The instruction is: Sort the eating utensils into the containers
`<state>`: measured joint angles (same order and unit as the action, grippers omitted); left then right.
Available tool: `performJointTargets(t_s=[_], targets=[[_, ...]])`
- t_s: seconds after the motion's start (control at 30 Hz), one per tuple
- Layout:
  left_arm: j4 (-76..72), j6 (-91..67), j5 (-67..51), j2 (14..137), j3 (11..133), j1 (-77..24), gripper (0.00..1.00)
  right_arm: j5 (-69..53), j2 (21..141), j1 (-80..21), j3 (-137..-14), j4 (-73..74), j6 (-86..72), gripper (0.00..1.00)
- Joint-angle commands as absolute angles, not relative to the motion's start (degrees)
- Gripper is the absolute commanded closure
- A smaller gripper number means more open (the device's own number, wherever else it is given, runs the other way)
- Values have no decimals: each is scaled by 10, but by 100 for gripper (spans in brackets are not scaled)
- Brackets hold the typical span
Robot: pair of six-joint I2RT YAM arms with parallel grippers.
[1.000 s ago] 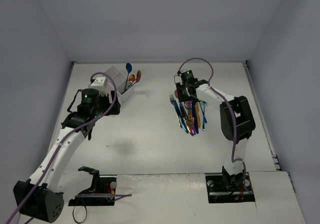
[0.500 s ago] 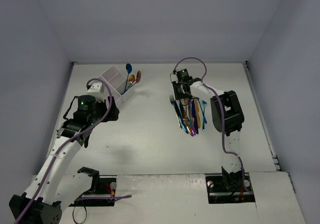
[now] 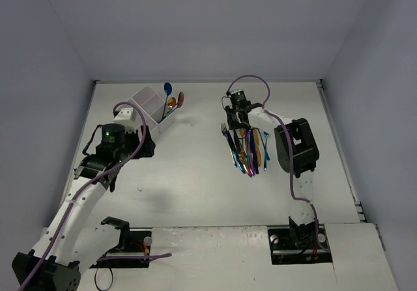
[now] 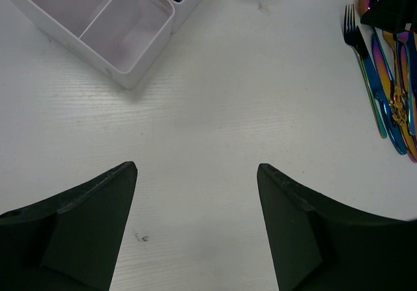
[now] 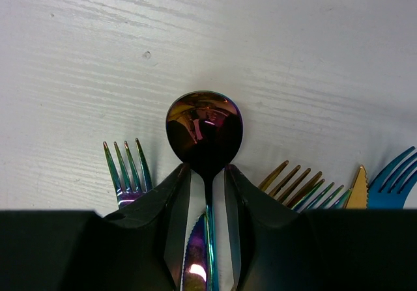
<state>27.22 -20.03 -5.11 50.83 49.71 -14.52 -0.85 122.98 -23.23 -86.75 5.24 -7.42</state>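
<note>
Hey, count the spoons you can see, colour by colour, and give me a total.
Blue spoon, standing in the white box: 1
Orange spoons, same box: 2
Dark purple spoon, between the right gripper fingers: 1
Total: 4

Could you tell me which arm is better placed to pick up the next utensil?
Right: the right gripper straddles a spoon neck in the pile; the left gripper hangs open over table beside the box.

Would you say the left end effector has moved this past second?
Yes, the left end effector drew back from the white box, down-left in the top view.
</note>
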Motion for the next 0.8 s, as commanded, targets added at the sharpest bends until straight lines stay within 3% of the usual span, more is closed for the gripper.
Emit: performJointTargets(t_s=[0.0,0.43,0.77], targets=[[252,-202,-61,514,511,-147,29,21,1213,-231,-838,112,-80,75],[255,-203,-69,516,510,-147,28,34,1218,-239,-840,152,-90,86],[257,-204,-72,511,511,-147,29,25,1209,-240,-832,178,-100,85]])
